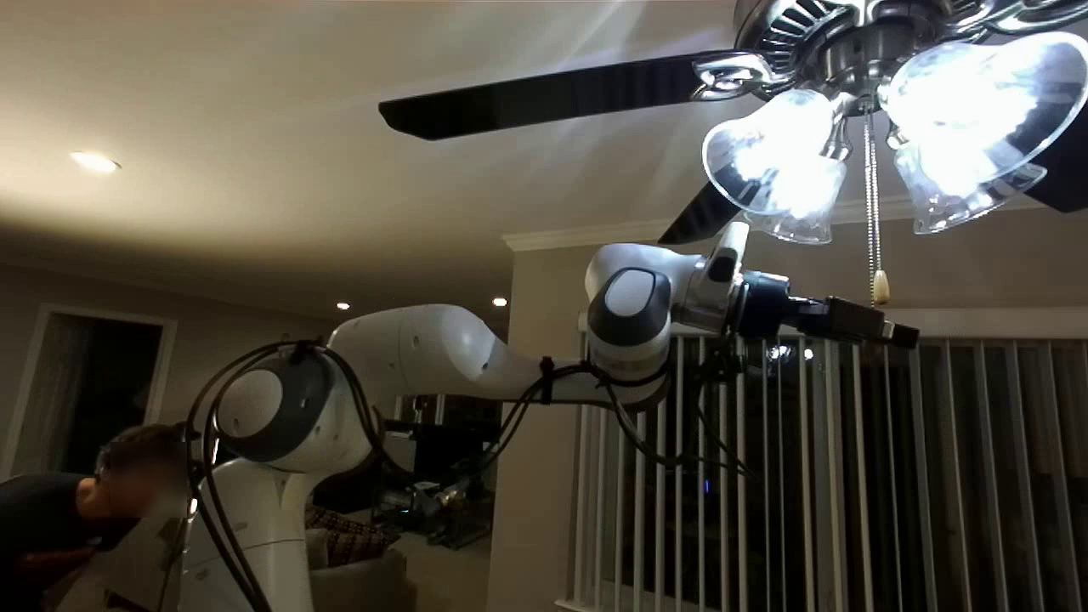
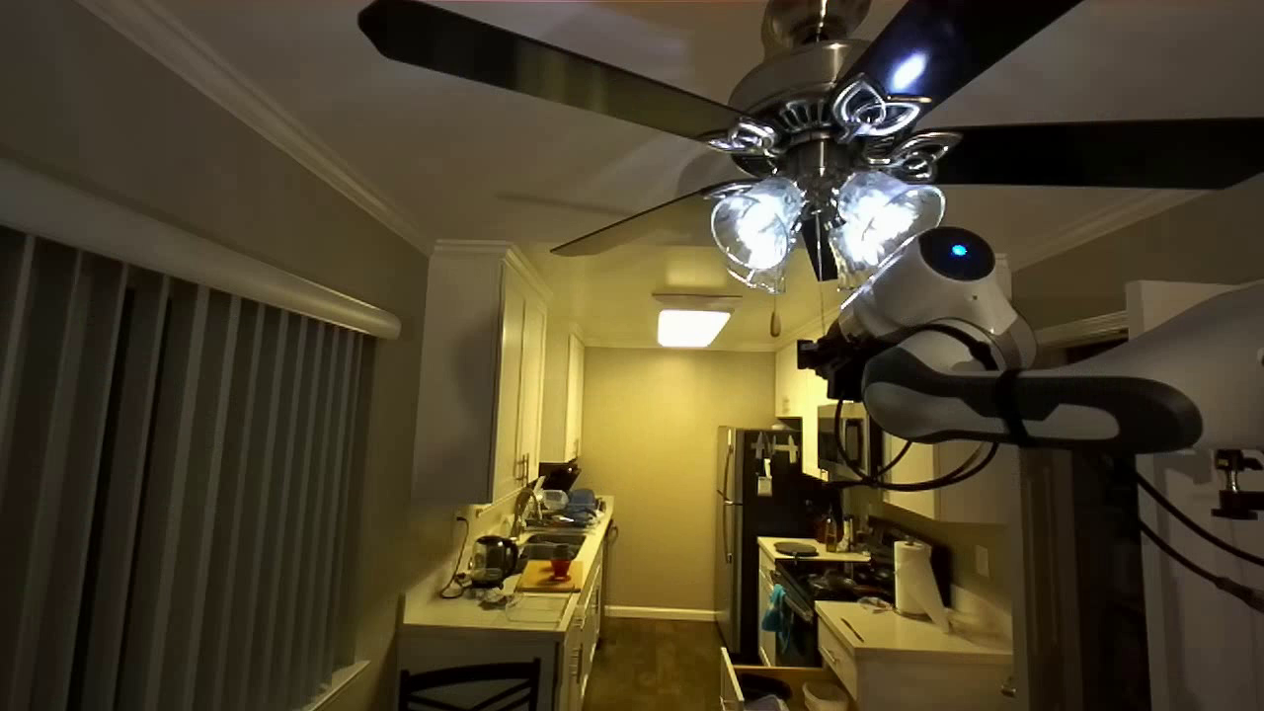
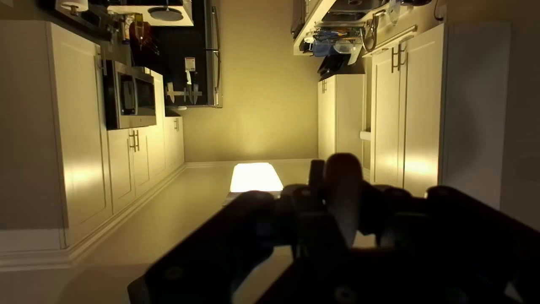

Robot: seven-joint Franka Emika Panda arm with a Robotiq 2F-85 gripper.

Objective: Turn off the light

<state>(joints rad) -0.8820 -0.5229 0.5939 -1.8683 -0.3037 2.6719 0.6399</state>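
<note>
Fan light (image 1: 952, 119), glowing, overhead of gripper (image 1: 903, 335). Pull chains (image 1: 873, 195) hang from it, long axis vertical; pale knob (image 1: 881, 287) near fingers (image 1: 850, 319), slightly above. Wrist view: blurred knob-like shape (image 3: 344, 196) among fingers. Jaws look narrow; probably holding it. Likely next: pull straight down. Window blinds (image 1: 850, 476) behind arm (image 1: 416, 348).
</note>
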